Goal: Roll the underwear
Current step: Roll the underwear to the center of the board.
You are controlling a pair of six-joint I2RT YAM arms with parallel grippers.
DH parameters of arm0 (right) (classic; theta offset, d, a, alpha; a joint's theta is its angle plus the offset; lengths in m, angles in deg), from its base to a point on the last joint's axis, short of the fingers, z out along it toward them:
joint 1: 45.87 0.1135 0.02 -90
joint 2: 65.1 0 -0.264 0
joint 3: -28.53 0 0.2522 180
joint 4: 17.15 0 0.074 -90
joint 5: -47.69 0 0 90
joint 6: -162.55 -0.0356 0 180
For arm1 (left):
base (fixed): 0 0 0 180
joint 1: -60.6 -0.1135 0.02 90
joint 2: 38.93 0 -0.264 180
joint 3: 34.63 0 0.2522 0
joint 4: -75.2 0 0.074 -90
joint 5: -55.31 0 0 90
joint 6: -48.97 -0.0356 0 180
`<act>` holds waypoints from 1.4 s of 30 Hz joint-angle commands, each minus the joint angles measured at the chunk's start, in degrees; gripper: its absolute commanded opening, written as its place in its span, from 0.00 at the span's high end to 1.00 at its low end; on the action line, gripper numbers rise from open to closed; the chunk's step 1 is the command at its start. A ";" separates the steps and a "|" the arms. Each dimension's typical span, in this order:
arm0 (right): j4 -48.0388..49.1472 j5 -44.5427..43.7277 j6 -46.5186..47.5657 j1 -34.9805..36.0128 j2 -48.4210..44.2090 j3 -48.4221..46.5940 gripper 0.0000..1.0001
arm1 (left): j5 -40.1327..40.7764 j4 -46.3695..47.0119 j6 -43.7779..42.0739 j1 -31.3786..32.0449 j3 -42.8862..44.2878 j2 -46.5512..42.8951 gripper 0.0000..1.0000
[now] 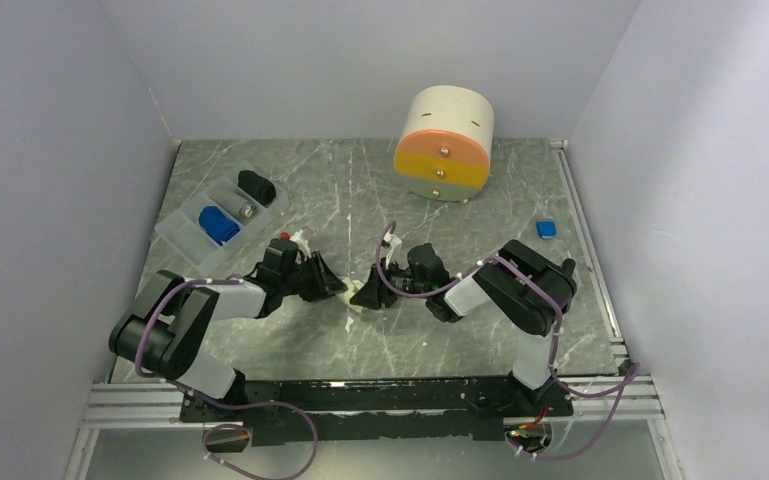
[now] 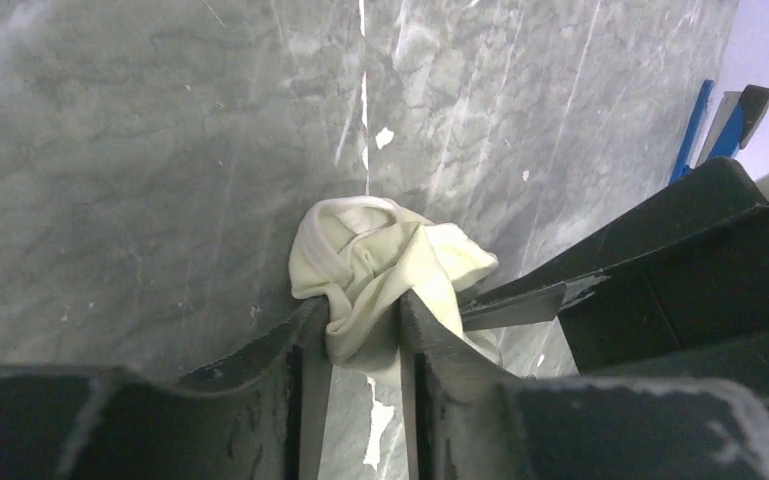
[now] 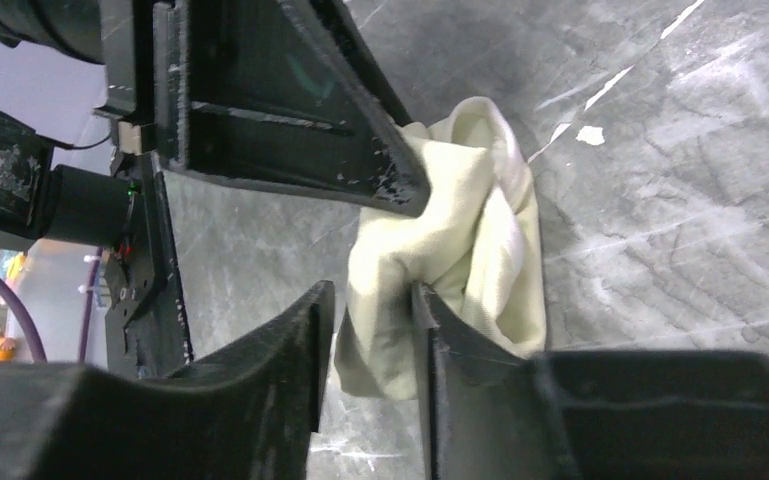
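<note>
The pale cream-yellow underwear (image 2: 380, 250) lies bunched on the marble table, between the two grippers. My left gripper (image 2: 360, 305) is shut on it, cloth pressed against both fingers. My right gripper (image 3: 370, 295) is open: the cloth (image 3: 480, 220) rests against one finger and a gap shows at the other. In the top view both grippers, left (image 1: 328, 282) and right (image 1: 368, 295), meet tip to tip at the table's middle and mostly hide the cloth. The royal blue underwear (image 1: 218, 224) sits rolled in a tray compartment.
A clear divided tray (image 1: 188, 238) at the left rear also holds a black rolled bundle (image 1: 256, 186). A round cream drawer unit (image 1: 444, 145) with orange and yellow fronts stands at the back. A small blue item (image 1: 547, 229) lies near the right wall.
</note>
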State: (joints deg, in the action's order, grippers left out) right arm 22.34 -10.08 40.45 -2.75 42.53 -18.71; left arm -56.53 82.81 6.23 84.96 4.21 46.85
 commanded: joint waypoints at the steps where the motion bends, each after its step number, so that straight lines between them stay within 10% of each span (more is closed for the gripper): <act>1: -10.56 -0.27 3.69 0.13 -4.23 -0.46 0.57 | 4.51 -4.55 -1.42 0.16 1.01 1.89 0.68; 16: -35.45 -36.21 29.36 14.17 -14.82 -11.15 0.46 | 4.84 -7.45 -1.21 0.15 1.61 3.05 0.72; 23: -46.08 -51.68 28.15 20.05 -6.01 -18.66 0.66 | 3.97 -9.00 -0.74 -0.20 2.49 3.38 0.72; 29: -44.77 -45.83 25.16 19.11 -8.11 -15.93 0.86 | 1.83 -8.85 -0.67 -2.12 2.95 3.52 0.68; 37: -26.44 -13.31 9.65 7.36 -8.23 -7.41 0.92 | -2.79 -2.29 0.88 -2.40 0.96 -1.23 0.20; 42: -13.46 -5.14 -2.45 2.50 -5.81 -3.09 0.91 | -2.67 0.09 3.27 -1.50 -1.97 -5.17 0.15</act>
State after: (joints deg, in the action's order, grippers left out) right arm -1.20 -26.17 49.65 2.23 34.42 -25.24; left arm -60.03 81.78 8.22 82.95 4.56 43.79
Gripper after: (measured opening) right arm 0.129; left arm 0.848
